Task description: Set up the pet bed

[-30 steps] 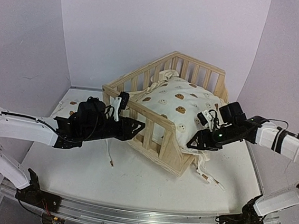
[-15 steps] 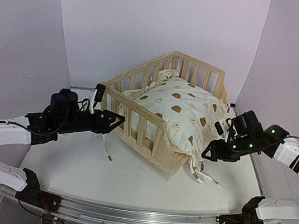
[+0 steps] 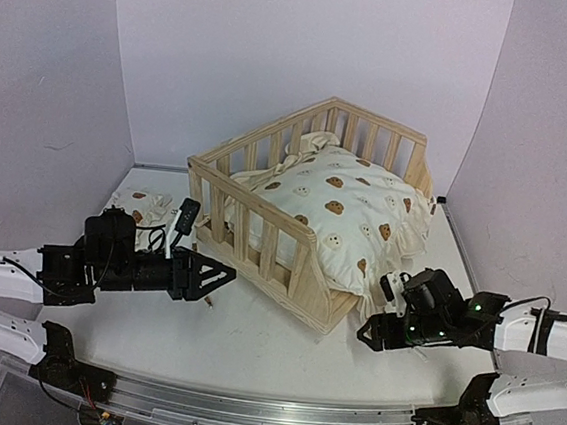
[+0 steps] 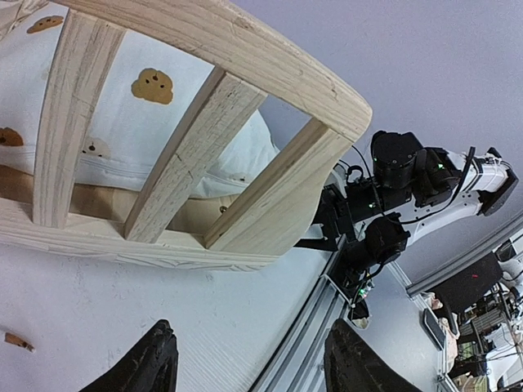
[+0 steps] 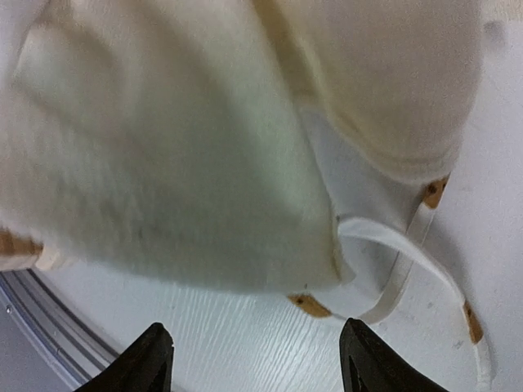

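standing off to the side, here's what bugs me. the cushion (image 3: 350,204) sits in the frame (image 3: 254,202) mid table (image 3: 270,357), but its near right corner spills over the open end and the ties (image 5: 398,278) trail on the table. the right gripper (image 3: 368,334) hangs low just beside them, fingers apart, nothing in it. i reckon a careless move there could hook a tie and drag the cushion out of the frame.

the left gripper (image 3: 215,274) is spread and empty too, pointing along the frame's near slatted side, close but not touching. a bump from it would probably slide the whole frame, since nothing looks to pin it down.

the pillow (image 3: 136,204) lies on the table left of the frame, not in the bed yet, and the left arm covers part of it.

hard to make out: the right wrist view is blurry, so i can't tell if any tie is knotted to a slat. there's a small tan bit (image 4: 18,341) on the table by the left gripper, maybe a tie end, too small to say.
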